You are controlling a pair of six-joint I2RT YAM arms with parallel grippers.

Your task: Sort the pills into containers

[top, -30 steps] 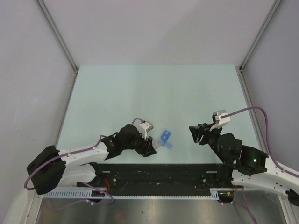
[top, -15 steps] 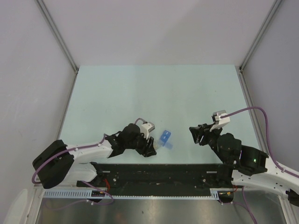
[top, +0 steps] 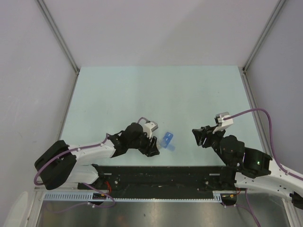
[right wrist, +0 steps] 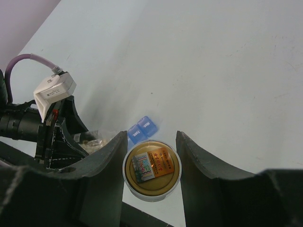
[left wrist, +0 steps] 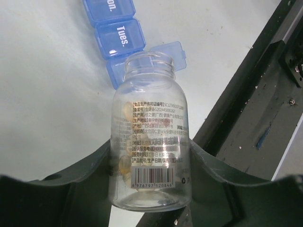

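Note:
The blue pill box lies on the table between the arms. In the left wrist view its compartments marked "on." and "Tues." are shut, and the third has its lid open. My left gripper is shut on a clear uncapped pill bottle, whose mouth is just over the open compartment. A few yellowish pills lie inside the bottle near its base. My right gripper is shut on the gold-labelled bottle cap, held right of the box.
The black base rail runs along the near table edge, close in front of the bottle. The left arm's wrist camera and the bottle show at the left of the right wrist view. Grey enclosure walls surround the table.
My left arm has shifted slightly right, but the gripper and bottle have barely moved. The right arm and cap have not moved.

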